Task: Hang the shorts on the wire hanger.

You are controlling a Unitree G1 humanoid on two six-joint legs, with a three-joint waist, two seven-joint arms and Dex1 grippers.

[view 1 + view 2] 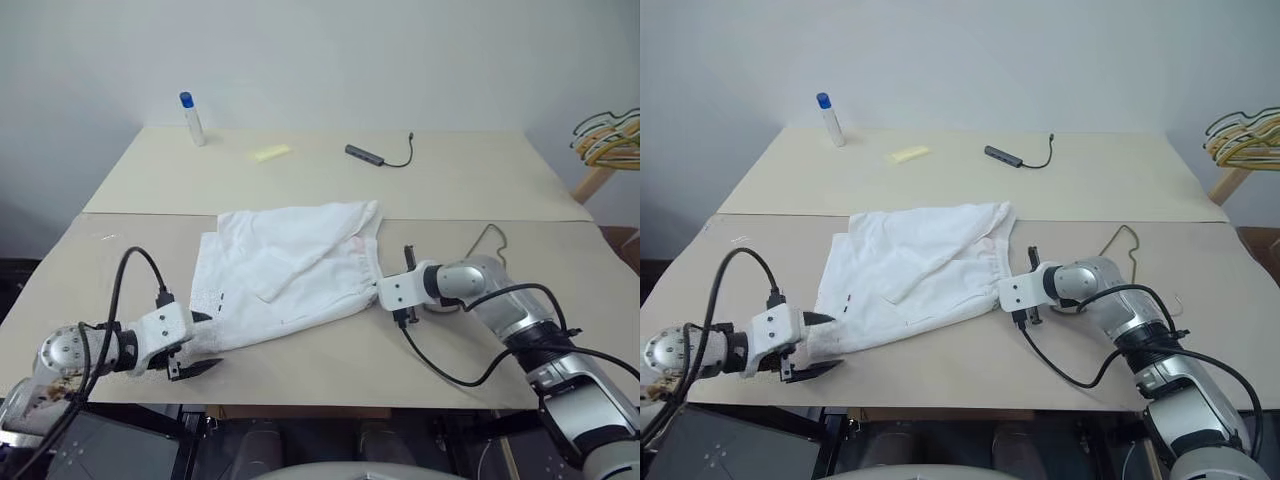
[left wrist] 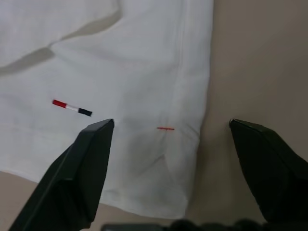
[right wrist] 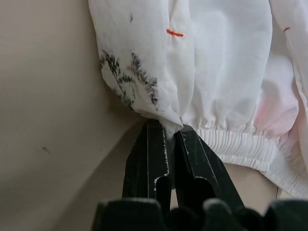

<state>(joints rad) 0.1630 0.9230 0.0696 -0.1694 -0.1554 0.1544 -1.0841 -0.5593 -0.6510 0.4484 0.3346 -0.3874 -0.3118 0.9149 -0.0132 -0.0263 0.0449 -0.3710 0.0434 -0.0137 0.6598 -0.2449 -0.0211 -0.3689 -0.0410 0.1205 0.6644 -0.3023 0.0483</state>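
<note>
our right pincer (image 3: 166, 132) is clamped on the elastic waistband of the shorts (image 1: 285, 270), which lie flat mid-worktop (image 1: 460, 180). our left pincer (image 2: 168, 144) stands wide over the hem corner. the wire hanger (image 1: 487, 240) sits behind our right arm; lifting one-sided could bunch the cloth or snag it.

**No legible text in view**

We find no words, brand names, numbers or signs that can be read. The shorts (image 2: 120, 62) carry small stitched marks: a red, white and black bar (image 2: 72, 108) and short orange-red dashes (image 3: 174, 32), none forming letters. The blue-capped bottle (image 1: 192, 118) on the surface (image 1: 480, 180) shows no label we can read.
</note>
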